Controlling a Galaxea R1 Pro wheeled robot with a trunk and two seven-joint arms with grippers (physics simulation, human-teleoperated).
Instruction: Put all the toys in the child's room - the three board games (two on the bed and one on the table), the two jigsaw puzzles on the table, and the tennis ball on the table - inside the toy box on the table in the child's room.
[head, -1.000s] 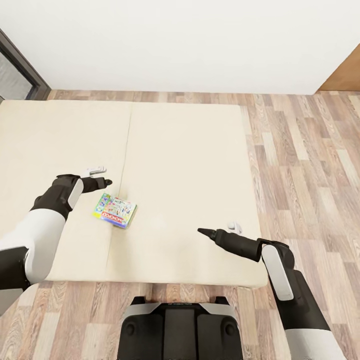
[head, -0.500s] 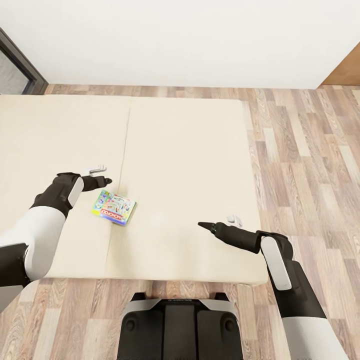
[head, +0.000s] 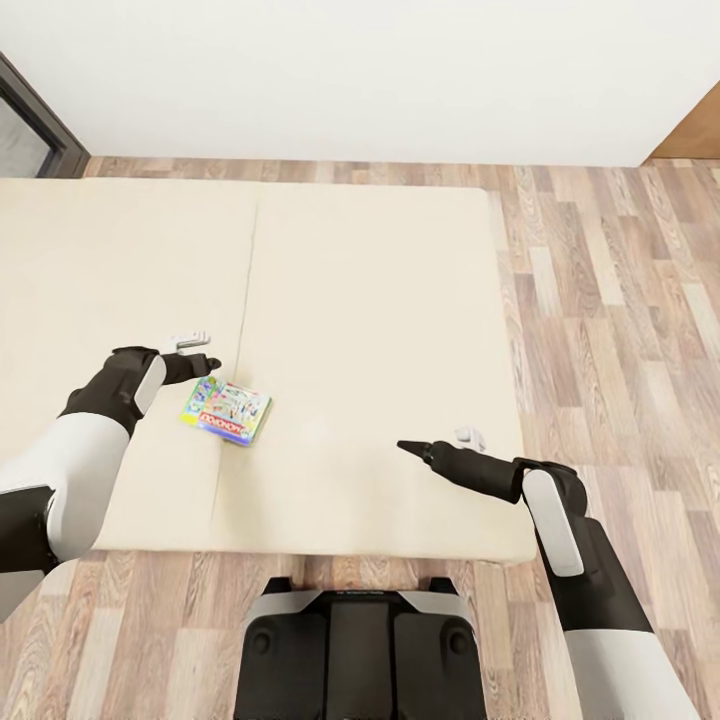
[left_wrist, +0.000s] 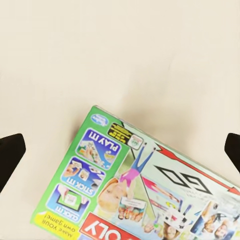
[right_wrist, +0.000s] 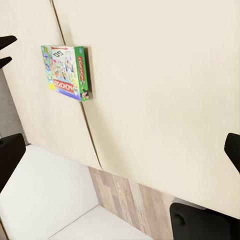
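Head view: our left gripper (head: 205, 362) hangs spread wide just beside the board game (head: 227, 411) on the bed (head: 370, 300); right gripper (head: 412, 447), fingers apart too, sits well away.

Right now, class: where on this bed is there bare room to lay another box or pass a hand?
Bare mattress lies between the board game and the right gripper, and from the game to the wall-side edge of the bed. It is tight only beside the left gripper.

Beige bed (head: 380, 300), green-edged board game (head: 226, 412) (pale blue cover) — wood-plank floor (head: 610, 300)
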